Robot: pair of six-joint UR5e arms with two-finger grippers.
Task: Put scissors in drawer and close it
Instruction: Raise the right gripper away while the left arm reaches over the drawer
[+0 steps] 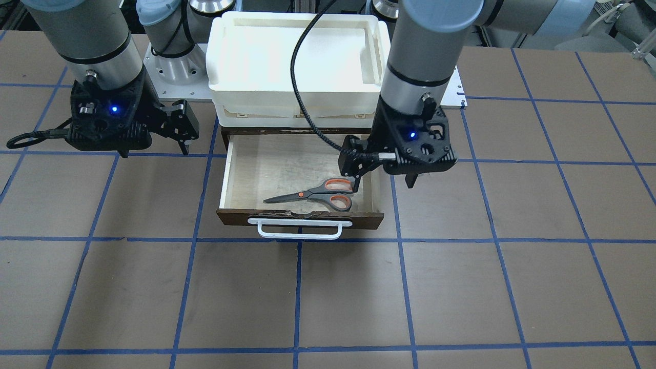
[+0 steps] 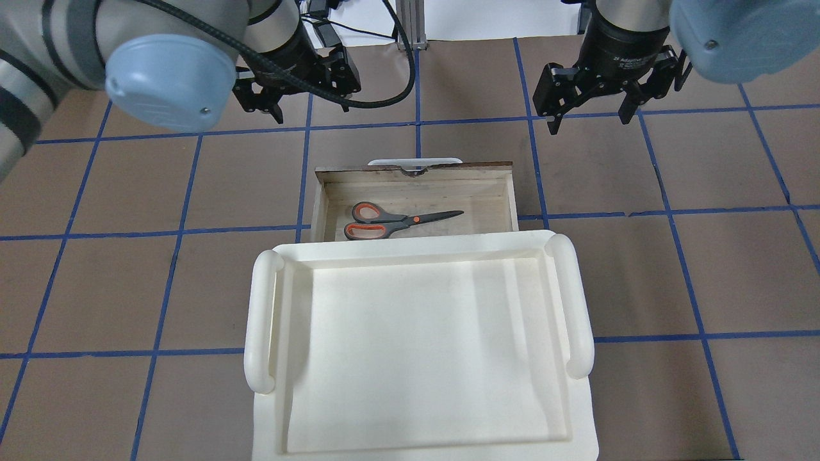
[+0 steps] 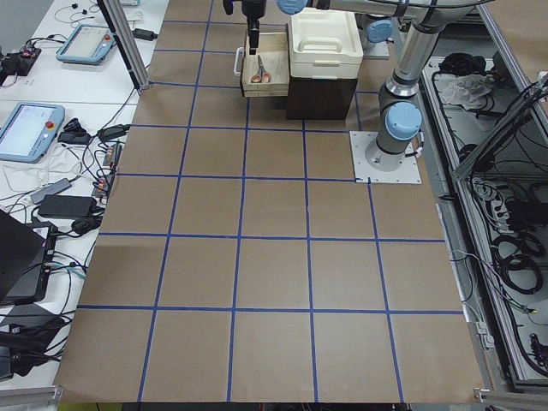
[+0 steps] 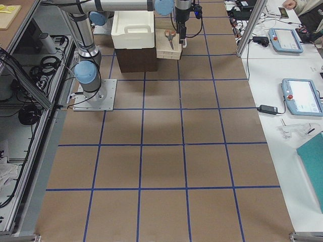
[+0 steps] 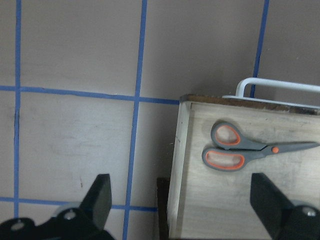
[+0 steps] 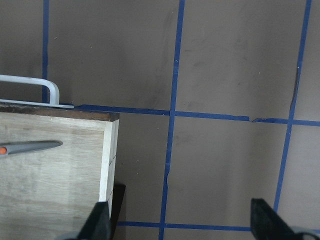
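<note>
Tray [image 2: 262, 320] overhead; scissors [image 2: 400, 222], apparently loose, in drawer [image 2: 487, 198]

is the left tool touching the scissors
Apart. The left wrist view shows the scissors lying free on the floor of the drawer, with bare wood between them and both sides of the open left tool.

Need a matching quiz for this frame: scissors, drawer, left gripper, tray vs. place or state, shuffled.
Things:
1. scissors
2. drawer
3. left gripper
4. tray

States:
A. pulled out, not yet closed
B. white, sitting above the drawer
C. lying flat inside the drawer
D. fingers apart, holding nothing

Pairs: 1-C, 2-A, 3-D, 4-B
</note>
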